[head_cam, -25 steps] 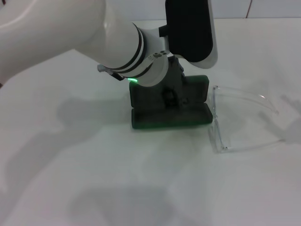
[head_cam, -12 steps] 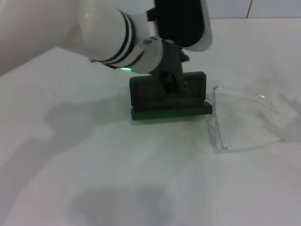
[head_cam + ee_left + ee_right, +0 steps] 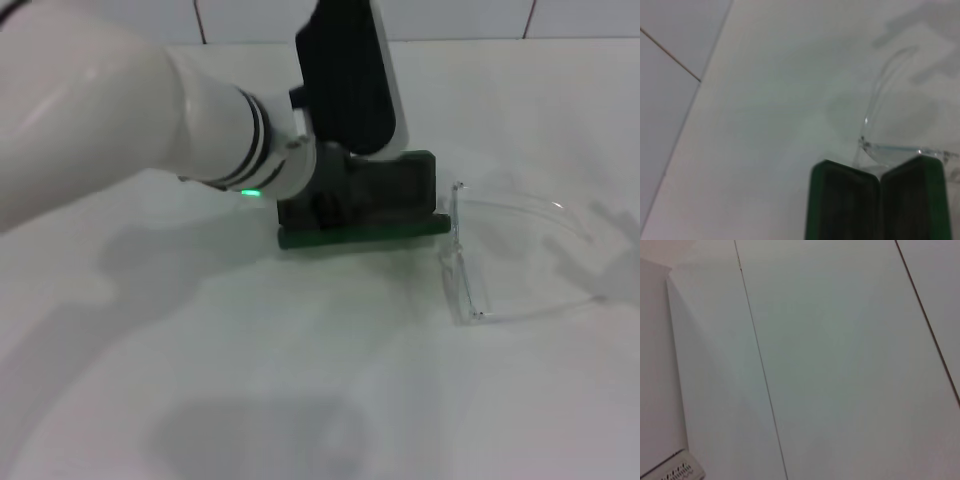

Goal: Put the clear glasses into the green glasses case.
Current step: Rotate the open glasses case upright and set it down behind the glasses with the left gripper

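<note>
The green glasses case [image 3: 400,190] stands open at the table's middle, its lid raised behind a thin front half. In the left wrist view the case [image 3: 845,205] shows as two dark-lined halves meeting at a hinge. My left gripper [image 3: 335,198] hangs at the case's left part, against the lid, largely covered by the wrist. The clear glasses [image 3: 462,270] lie just right of the case, arms spread and pointing right. The left wrist view shows the glasses [image 3: 890,150] right behind the case. My right gripper is out of view.
The white table [image 3: 300,380] spreads around the case and glasses. A tiled white wall [image 3: 450,18] runs along the far edge. The right wrist view shows white wall panels [image 3: 840,360] and a slotted grey object at the bottom left corner.
My left arm has swung to the left over the case. The case's front half looks thinner than before. The glasses have not moved.
</note>
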Robot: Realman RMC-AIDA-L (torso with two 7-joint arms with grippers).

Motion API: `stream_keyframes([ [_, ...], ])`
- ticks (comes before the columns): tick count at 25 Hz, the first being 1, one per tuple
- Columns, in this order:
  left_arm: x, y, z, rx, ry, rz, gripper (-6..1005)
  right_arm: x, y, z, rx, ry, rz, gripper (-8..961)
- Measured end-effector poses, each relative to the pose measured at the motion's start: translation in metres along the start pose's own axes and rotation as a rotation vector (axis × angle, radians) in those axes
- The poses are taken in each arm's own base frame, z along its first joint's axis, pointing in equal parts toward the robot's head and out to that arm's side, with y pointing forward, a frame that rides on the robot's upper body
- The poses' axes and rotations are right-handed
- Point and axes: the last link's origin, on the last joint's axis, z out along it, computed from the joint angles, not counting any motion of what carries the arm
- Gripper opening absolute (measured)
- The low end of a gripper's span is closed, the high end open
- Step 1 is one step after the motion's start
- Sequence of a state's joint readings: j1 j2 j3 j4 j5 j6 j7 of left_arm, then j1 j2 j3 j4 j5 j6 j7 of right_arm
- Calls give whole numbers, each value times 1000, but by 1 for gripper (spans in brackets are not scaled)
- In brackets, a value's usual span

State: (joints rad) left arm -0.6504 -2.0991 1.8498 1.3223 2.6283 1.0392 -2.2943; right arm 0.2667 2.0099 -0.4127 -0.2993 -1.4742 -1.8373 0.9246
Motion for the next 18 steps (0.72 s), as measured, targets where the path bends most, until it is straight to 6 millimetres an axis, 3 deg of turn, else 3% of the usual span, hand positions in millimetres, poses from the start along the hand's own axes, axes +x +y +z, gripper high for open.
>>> stream_keyframes([
  [6,-3,7,7,-21,-3,-8,491,0,0,-1,4,2,1,885],
  [12,-1,13,7,-53,19,-31,402,2,1,-2,2,7,7,885],
  [18,-2,21,9,-88,12,-30,407,3,2,-2,-1,10,9,885],
])
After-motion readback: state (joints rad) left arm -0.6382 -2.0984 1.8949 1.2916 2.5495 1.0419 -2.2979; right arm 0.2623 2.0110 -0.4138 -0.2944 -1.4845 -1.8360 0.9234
